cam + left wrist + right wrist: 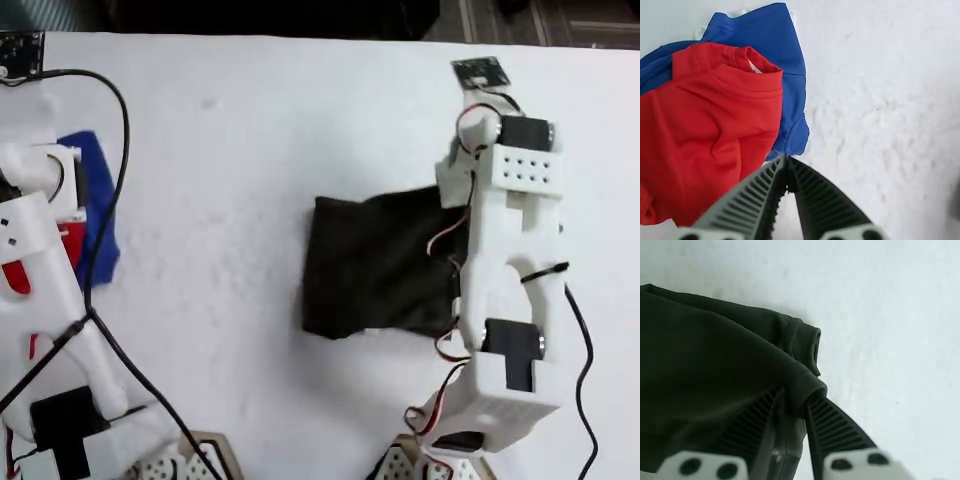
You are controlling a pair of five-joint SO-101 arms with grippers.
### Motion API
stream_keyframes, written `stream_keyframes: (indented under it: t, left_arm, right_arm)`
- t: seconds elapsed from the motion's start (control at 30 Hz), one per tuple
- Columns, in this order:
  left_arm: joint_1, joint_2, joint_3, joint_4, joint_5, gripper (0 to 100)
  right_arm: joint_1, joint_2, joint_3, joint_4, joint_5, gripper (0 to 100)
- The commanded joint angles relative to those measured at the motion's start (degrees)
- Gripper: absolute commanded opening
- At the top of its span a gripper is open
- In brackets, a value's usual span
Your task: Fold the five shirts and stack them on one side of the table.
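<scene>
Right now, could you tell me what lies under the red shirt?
A blue shirt lies under the red shirt, showing past its collar and one side. The red cloth covers the rest and anything else beneath.

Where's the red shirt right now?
The red shirt lies on the blue shirt at the left side of the table in the high view, beside the left gripper.

High view: fixed overhead, facing straight down on the white counter [250, 150], set far enough back to take in most of it.

Left wrist view: mounted on the left wrist, faces down along the left fingers [762, 195], close over the red shirt [715, 140] and blue shirt [775, 40]. The high view shares that pile at its left edge.

Right wrist view: closer still, looking past the right fingers [835, 432] onto the black shirt [715, 375], which also lies near the high view's centre.
</scene>
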Motion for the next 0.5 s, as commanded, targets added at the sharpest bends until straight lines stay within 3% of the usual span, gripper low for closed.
stream_keyframes:
  t: [0.0, 0.27, 0.47]
  left_arm:
    - [-0.3, -1.8, -0.2, -0.5, -0.4, 2]
    - [-0.3, -1.8, -0.2, -0.5, -0.4, 2]
    - [-0.3, -1.8, -0.2, -0.5, -0.4, 2]
  right_arm:
    - [-1.5, -0.5, -2.5, -2.7, 0.7, 1.9]
    - [-1.5, 4.7, -2.6, -7.3, 0.7, 3.1]
    - [-2.6, 0.3, -6.7, 1.6, -1.8, 26.0]
